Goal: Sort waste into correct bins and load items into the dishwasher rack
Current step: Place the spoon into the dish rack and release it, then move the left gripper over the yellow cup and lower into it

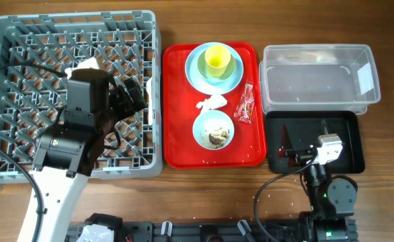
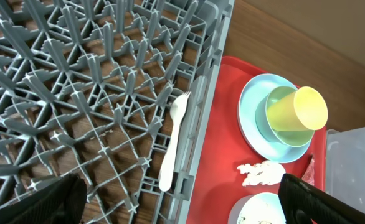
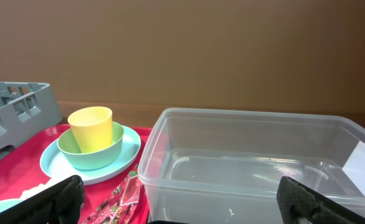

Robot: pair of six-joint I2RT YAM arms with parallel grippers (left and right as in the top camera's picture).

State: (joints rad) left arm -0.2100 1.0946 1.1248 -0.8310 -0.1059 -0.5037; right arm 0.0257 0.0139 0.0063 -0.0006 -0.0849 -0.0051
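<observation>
The grey dishwasher rack fills the left. My left gripper hangs open and empty above its right side. In the left wrist view a white fork lies in the rack by its right wall. On the red tray are a pale blue plate with a green bowl and yellow cup, a white tissue, a red wrapper and a pale blue bowl of rice and scraps. My right gripper is open and empty over the black tray, facing the clear tub. The spoon is out of view.
The right wrist view shows the clear tub close ahead, the wrapper beside its left wall, and the plate with cup further left. A few rice grains lie in the tub. A brown wall stands behind.
</observation>
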